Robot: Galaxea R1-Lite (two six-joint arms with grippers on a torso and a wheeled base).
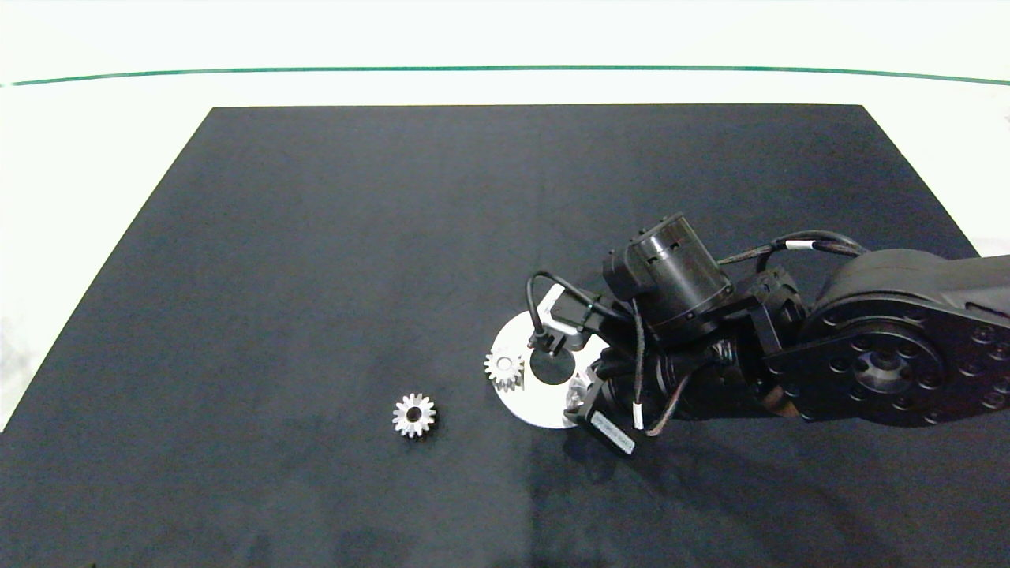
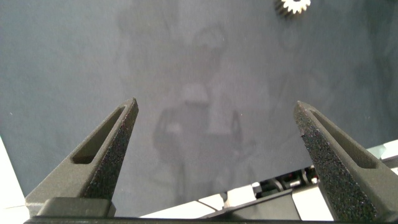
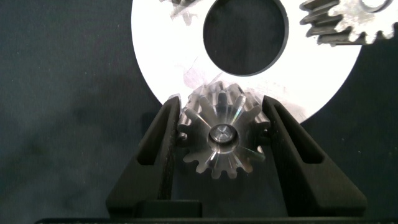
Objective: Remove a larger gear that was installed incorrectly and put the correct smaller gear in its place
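The right gripper reaches in from the right side of the desk and sits over the near right part of a white ring-shaped plate that lies flat on the dark mat. Its two fingers are closed against opposite sides of the smaller gear, a silver gear with sharp, pointed teeth and a small centre hole, holding it at the plate's edge; whether the gear is seated on the plate or lifted just off it cannot be told. In the head view most of this gear is hidden under the arm's wrist. A second silver gear stands on the left rim of the plate, beside its round dark centre hole. In the right wrist view, part of a third gear shows at the plate's far rim. The larger gear lies flat on the mat by itself, to the left of the plate and a little nearer the front edge of the desk, apart from the plate and from both arms. The left gripper hangs above bare mat with its fingers spread wide and nothing between them; a silver gear shows at the edge of its view.
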